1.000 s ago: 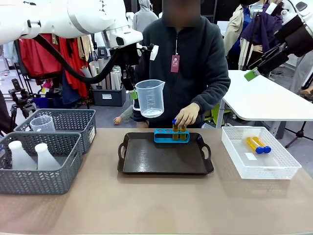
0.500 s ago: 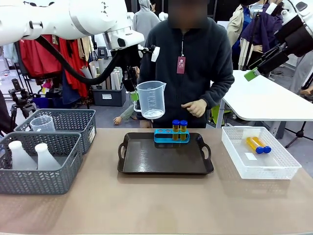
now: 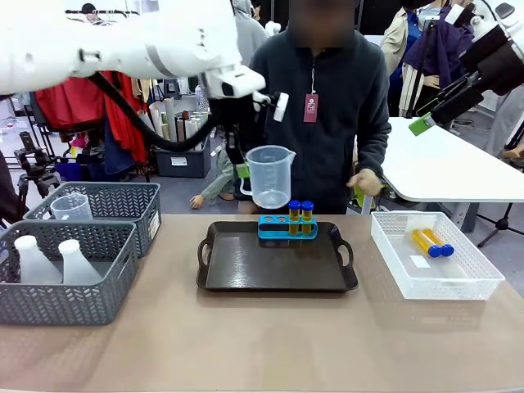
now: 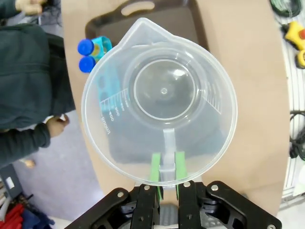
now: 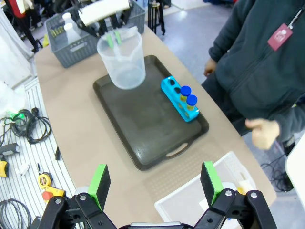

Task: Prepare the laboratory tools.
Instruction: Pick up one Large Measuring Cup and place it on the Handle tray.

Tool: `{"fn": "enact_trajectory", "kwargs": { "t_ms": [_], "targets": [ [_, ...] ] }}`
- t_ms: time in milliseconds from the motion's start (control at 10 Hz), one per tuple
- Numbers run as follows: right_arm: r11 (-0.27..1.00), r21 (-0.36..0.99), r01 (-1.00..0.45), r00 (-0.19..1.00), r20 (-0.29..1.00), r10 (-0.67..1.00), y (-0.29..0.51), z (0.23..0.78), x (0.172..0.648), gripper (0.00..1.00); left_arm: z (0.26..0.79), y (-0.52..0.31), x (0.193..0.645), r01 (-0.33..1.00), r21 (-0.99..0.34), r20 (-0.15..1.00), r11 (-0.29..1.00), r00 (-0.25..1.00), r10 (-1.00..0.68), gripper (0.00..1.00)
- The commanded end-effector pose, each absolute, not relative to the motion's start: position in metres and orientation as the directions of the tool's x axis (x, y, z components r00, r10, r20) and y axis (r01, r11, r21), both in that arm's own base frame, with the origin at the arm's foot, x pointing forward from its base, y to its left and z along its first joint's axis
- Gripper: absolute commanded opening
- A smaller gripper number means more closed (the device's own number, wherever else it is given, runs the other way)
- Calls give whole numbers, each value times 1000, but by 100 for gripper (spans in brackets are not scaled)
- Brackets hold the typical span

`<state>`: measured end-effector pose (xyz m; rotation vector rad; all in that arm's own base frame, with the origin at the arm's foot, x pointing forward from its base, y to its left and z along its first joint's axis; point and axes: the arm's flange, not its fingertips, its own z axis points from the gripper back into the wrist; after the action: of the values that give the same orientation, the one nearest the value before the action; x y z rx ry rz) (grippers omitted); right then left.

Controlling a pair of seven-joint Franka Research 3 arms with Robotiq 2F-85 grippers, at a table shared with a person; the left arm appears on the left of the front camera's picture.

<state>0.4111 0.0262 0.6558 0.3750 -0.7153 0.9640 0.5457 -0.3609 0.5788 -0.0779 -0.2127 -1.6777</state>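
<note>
LAB TOOLS ON THE MOVE: My left claw (image 4: 166, 164) is clamped narrow on the thin handle of the clear measuring cup (image 4: 159, 100). It holds the empty cup upright in the air, with the spout pointing away from my fingers. Straight below the cup lies the dark tray (image 3: 246, 278). Ahead of my fingertips and off to one side, at the tray's far edge, the blue rack (image 3: 274, 230) carries two blue-capped amber tubes (image 3: 300, 214). The person's hand (image 3: 366, 182) is in the air beyond the rack, clear of my reach. My right claw (image 5: 155, 183) hangs high with its jaws wide and nothing between them, and the tray's handle and a white bin (image 5: 190, 205) lie beneath it. Two more tubes (image 3: 432, 242) lie in that bin. As I judge it, the step in hand is bringing the cup to the tray. The next move calls for a level descent onto the bare tray floor on my side of the rack, well clear of the tube caps. I should let go only once the base sits flat.
</note>
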Motion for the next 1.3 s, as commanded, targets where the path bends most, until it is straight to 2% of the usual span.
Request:
{"fn": "enact_trajectory", "kwargs": {
  "t_ms": [0, 600, 1200],
  "targets": [
    [523, -11, -853, 359, 715, 601, 27, 657, 412, 100, 569, -389, 558, 993, 73, 152, -97, -107, -983, 0],
    [523, -11, -853, 359, 715, 601, 27, 657, 412, 100, 484, -461, 565, 971, 36, 143, -236, -239, -960, 0],
    [523, -11, -853, 359, 715, 601, 27, 657, 412, 100, 414, -485, 572, 958, 17, 112, -287, -287, -951, 0]
  ]
}}
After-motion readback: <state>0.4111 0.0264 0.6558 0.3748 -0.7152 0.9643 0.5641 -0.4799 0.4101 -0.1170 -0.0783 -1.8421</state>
